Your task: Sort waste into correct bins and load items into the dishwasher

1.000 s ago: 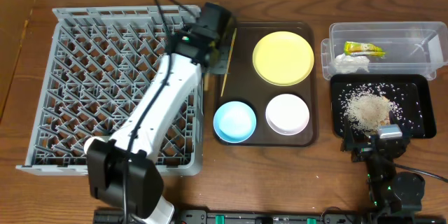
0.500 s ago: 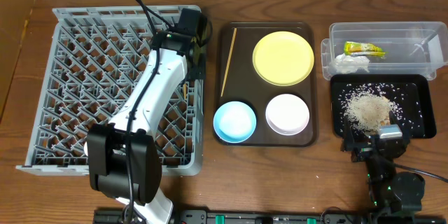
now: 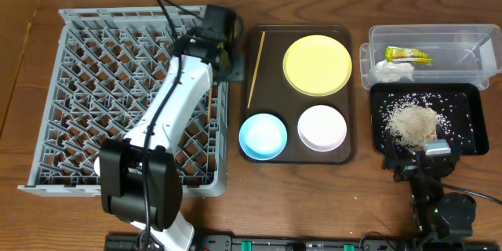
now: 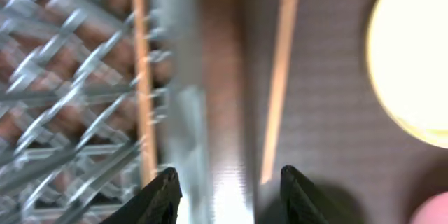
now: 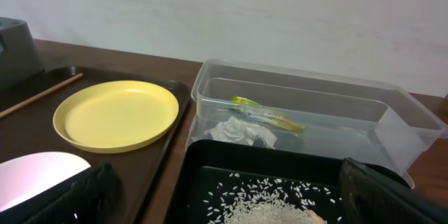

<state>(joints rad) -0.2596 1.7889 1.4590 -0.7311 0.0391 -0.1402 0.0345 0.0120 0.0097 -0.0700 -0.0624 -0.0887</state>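
Note:
My left gripper (image 3: 228, 61) is open and empty over the right wall of the grey dish rack (image 3: 94, 86); its fingers (image 4: 234, 196) straddle that wall. One chopstick (image 4: 143, 77) lies inside the rack by the wall. The other chopstick (image 3: 256, 69) lies on the brown tray, and also shows in the left wrist view (image 4: 278, 77). The yellow plate (image 3: 317, 64), blue bowl (image 3: 263, 136) and white bowl (image 3: 321, 127) sit on that tray. The wrapper (image 3: 408, 55) and tissue (image 3: 392, 69) lie in the clear tub (image 3: 471, 35). Rice (image 3: 412, 119) lies in the black tray (image 3: 471, 145). My right gripper (image 3: 412, 157) is open and empty at the black tray's near edge (image 5: 231, 203). The cup is mostly hidden by my left arm, at the rack's front left.
The dark-brown serving tray (image 3: 271, 94) stands between the rack and the bins. The clear tub sits behind the black tray at the far right. The left arm stretches diagonally across the rack from the front edge.
My left gripper carried a chopstick from the brown tray's left edge over the rack, let it go there, and has shifted slightly back right. The right arm has not moved.

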